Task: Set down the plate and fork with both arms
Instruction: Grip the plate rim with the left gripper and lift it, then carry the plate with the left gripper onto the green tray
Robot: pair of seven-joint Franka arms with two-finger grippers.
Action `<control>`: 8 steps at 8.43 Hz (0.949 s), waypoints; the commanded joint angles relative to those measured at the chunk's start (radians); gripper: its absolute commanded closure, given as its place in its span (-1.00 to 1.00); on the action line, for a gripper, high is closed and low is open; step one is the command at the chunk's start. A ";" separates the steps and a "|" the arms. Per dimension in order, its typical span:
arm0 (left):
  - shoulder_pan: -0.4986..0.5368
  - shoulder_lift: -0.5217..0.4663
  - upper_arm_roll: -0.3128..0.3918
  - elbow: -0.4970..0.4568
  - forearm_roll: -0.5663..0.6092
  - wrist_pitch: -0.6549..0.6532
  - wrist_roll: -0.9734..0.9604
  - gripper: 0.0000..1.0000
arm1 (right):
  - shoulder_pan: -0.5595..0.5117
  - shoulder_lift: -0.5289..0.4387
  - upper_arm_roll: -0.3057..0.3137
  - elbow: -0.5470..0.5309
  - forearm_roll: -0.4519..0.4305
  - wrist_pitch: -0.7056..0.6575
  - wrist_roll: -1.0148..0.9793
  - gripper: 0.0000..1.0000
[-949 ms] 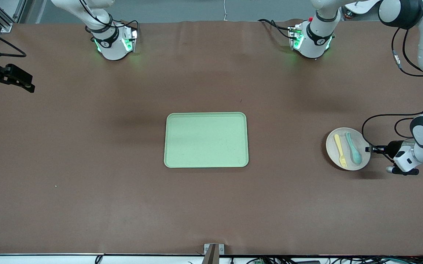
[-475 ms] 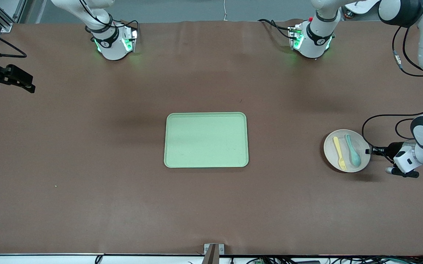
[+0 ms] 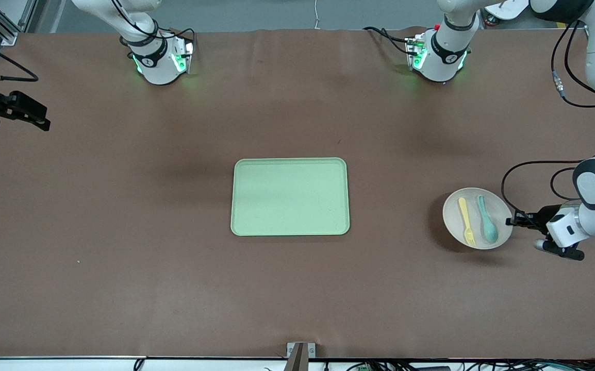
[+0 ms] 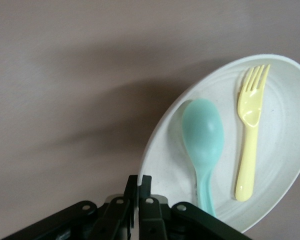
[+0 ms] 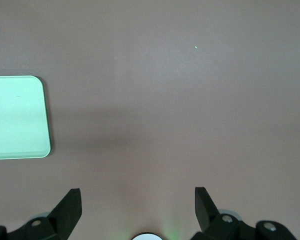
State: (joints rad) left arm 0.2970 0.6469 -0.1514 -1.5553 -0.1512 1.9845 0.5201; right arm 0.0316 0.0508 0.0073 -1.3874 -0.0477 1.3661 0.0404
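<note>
The pale beige plate (image 3: 477, 218) is at the left arm's end of the table, its shadow offset beneath it. On it lie the yellow fork (image 3: 466, 221) and a teal spoon (image 3: 487, 219). My left gripper (image 3: 511, 221) is shut on the plate's rim. In the left wrist view the plate (image 4: 285, 150) tilts beside the left gripper (image 4: 139, 182), carrying the fork (image 4: 250, 135) and spoon (image 4: 205, 135). My right gripper (image 3: 39, 119) waits open and empty over the right arm's end of the table; it also shows in its own wrist view (image 5: 137, 197).
A rectangular light green tray (image 3: 290, 197) lies at the table's middle, empty; its corner shows in the right wrist view (image 5: 15, 117). The two arm bases (image 3: 161, 59) (image 3: 439, 56) stand along the table's edge farthest from the front camera. Brown tabletop lies between plate and tray.
The left gripper has carried the plate, with fork and spoon on it, a little toward the tray and lower in the front view. The right arm has not moved.
</note>
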 commanded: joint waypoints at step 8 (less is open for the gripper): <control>-0.290 0.014 -0.146 -0.006 -0.013 0.011 -0.438 1.00 | 0.034 0.009 -0.001 -0.059 0.029 0.068 0.004 -0.99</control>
State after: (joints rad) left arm 0.0366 0.6636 -0.2996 -1.5607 -0.1517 1.9878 0.1305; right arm 0.0618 0.0637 0.0095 -1.4356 -0.0354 1.4234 0.0405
